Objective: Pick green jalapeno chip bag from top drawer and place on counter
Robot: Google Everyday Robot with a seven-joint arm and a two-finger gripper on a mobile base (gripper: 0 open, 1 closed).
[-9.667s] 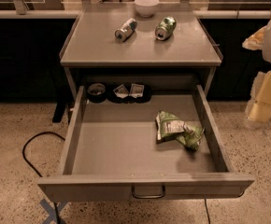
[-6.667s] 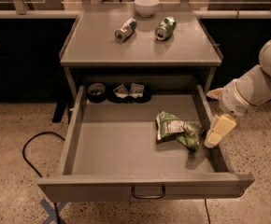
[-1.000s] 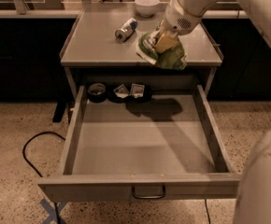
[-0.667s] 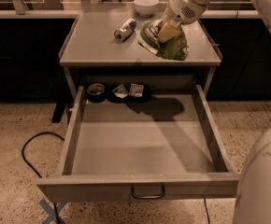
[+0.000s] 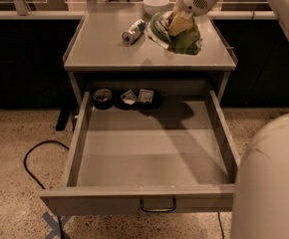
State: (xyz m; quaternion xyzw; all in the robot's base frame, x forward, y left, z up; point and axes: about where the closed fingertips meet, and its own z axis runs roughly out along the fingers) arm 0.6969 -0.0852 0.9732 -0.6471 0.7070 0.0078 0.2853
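My tool point(image 5: 177, 24) gripped the green jalapeno chip bag point(image 5: 187, 39) low over the desk point(image 5: 104, 49). I judged placing underway; next, lower and release.

Fingers point(image 5: 178, 24) hold chip bag point(image 5: 188, 40) over counter point(image 5: 104, 49), behind the drawer point(image 5: 149, 156).

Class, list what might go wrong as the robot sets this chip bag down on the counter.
The tool holds the chip bag close to the white bowl and the can lying beside it; lowering may knock either. Released while tilted, the bag may slide toward the right edge of the counter.
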